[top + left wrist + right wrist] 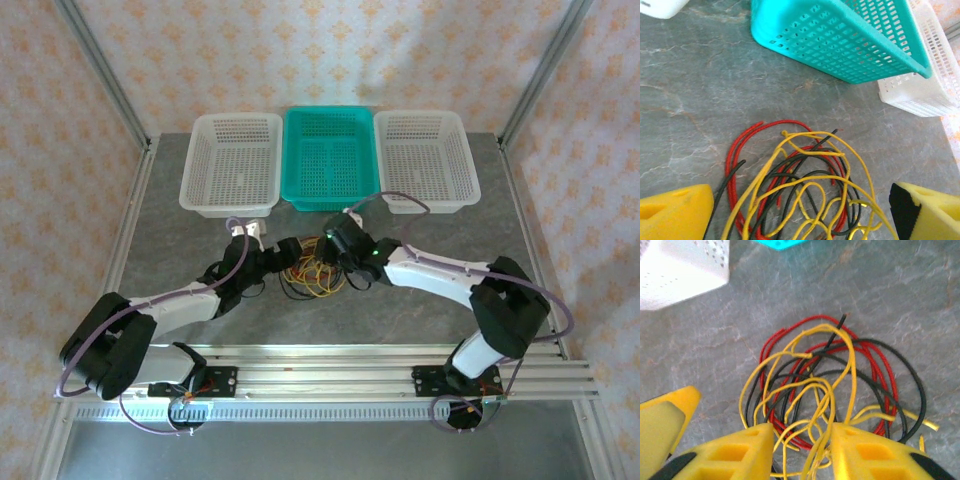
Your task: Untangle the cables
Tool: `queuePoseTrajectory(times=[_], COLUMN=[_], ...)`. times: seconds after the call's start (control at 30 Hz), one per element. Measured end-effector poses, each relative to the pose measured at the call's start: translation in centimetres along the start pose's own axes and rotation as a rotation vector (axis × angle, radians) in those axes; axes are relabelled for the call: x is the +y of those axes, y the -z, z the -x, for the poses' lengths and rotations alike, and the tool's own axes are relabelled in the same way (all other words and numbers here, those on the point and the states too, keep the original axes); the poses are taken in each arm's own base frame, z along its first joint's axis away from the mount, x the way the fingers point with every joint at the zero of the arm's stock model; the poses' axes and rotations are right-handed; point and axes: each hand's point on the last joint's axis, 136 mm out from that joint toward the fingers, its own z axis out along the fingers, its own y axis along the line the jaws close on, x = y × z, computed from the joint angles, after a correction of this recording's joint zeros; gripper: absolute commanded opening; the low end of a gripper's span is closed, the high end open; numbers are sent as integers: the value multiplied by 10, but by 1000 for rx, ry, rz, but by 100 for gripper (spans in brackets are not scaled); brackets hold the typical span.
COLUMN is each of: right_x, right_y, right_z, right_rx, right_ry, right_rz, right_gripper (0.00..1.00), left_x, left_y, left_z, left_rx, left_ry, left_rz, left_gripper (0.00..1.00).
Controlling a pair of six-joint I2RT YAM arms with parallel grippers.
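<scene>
Straddling the tangled thin cables (805, 176), left hand (800, 212) gapes wide; right hand (802, 437) half-closed around looping yellow strands

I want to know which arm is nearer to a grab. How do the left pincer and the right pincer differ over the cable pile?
The left pincer stands wide open; the right pincer is much narrower, though a gap shows. The left pincer's fingers flank the whole tangle of cables; the right pincer has just a few yellow strands in its gap. Both have yellow fingers and sit low over the pile.
</scene>
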Motion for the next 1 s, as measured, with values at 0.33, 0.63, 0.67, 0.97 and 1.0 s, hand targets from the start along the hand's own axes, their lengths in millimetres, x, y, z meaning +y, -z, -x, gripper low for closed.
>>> queuePoseTrajectory(times=[0.33,0.63,0.67,0.97,1.0], right_x=[-15,-8,-7,-2,-2], right_y=[-9,-10,-10,-10,-10], right_z=[-18,-22,-22,-21,-21], right_rx=[64,90,90,91,90], right_ry=[-21,-24,-25,-29,-27], right_rz=[-105,-73,-68,-45,-46], right_gripper=[23,26,26,11,8], left_x=[1,4,4,5,5], left_y=[-1,-5,-5,-6,-6], left_z=[-2,-11,-11,-12,-12], left_rx=[14,48,49,51,52], left_ry=[6,7,7,5,4], left_rz=[-18,-17,-17,-14,-13], left_gripper=[92,93,93,94,95])
